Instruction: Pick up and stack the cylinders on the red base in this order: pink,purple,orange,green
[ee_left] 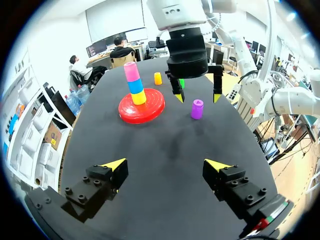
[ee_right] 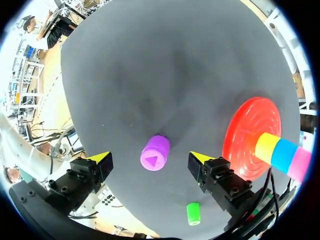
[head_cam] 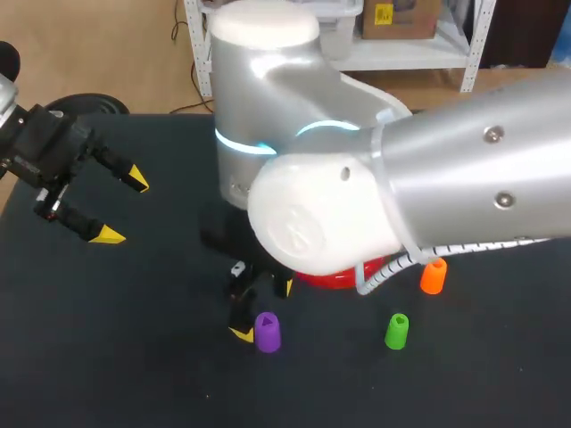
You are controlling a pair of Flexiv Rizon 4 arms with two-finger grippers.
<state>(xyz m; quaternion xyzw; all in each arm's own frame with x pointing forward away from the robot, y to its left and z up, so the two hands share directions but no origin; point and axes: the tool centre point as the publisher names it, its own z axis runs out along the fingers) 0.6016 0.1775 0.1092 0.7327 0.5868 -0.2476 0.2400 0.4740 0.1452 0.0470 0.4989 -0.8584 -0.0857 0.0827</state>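
Holding right gripper [ee_right: 150,157] released over purple cylinder [ee_right: 155,153], upright on table [head_cam: 134,357] near red base [ee_right: 250,135]. Seeing pink cylinder [ee_left: 132,71] already stacked on base. Holding left gripper [head_cam: 123,207] released, well apart.

No words, numbers or labels can be read on the dark desk [ee_right: 165,75] or on anything standing on it. The only sign is a small triangle on top of the purple plastic cylinder [ee_right: 155,153].
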